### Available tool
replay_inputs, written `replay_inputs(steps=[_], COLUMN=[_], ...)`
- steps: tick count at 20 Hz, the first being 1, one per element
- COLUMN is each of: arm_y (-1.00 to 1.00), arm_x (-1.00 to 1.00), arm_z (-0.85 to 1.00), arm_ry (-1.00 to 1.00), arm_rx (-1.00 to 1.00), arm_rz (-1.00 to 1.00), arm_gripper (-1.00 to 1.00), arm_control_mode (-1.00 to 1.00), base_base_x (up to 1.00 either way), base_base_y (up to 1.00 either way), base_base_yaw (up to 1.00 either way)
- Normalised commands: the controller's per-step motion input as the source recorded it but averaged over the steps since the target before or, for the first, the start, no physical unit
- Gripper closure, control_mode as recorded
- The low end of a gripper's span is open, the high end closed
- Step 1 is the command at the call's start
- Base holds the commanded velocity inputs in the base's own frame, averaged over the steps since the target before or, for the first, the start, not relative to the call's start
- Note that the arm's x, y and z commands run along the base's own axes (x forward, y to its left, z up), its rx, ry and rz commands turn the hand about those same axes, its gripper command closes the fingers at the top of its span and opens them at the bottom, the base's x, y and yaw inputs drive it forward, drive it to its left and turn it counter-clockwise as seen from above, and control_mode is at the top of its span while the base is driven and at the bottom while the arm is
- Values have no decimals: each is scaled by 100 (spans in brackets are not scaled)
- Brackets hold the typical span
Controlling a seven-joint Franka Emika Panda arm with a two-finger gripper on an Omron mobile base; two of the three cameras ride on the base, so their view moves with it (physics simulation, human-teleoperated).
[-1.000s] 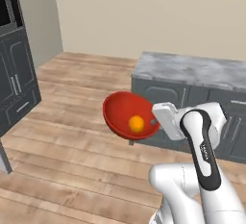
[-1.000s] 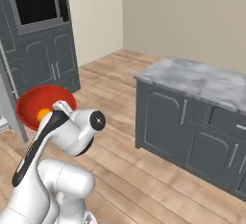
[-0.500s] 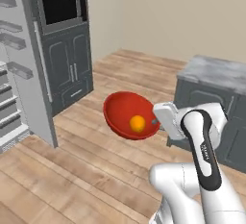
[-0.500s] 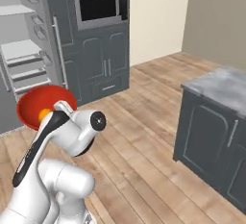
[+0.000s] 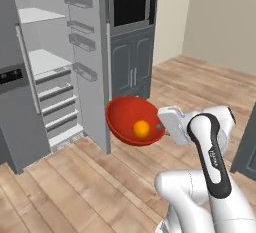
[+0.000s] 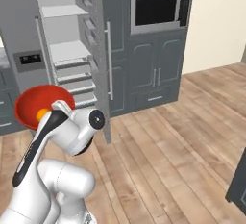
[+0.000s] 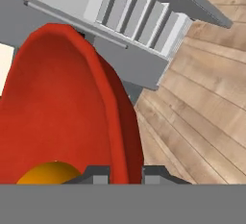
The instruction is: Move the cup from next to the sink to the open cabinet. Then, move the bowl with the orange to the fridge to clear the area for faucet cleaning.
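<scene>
A: Since the earlier frames, what is recorded as changed?
B: Base driven; the fridge (image 5: 55, 72), open, is now faced.

A: Progress?
B: The bowl (image 5: 131, 120) with the orange (image 5: 141, 128) is carried by its rim, clamped in the hand (image 7: 126, 174); shelving remains. Cup and cabinet unverifiable; fingertips mostly hidden.

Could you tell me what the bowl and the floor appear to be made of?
The bowl, clamped at its rim by the gripper: smooth, glossy red, likely glazed ceramic or plastic, given its soft sheen. The floor: light wooden planks, with visible seams and grain.
</scene>
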Motion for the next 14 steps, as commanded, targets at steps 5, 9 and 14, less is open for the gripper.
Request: replay_inputs(steps=[5,9,14], arm_y=[0,0,0], arm_x=[0,0,0], arm_z=[0,0,0], arm_ry=[0,0,0], arm_rx=[0,0,0], arm_rz=[0,0,0], arm_gripper=[100,100,100], arm_control_mode=[100,100,100], base_base_x=[100,100,100], base_base_y=[90,74,62], base_base_yaw=[20,12,11])
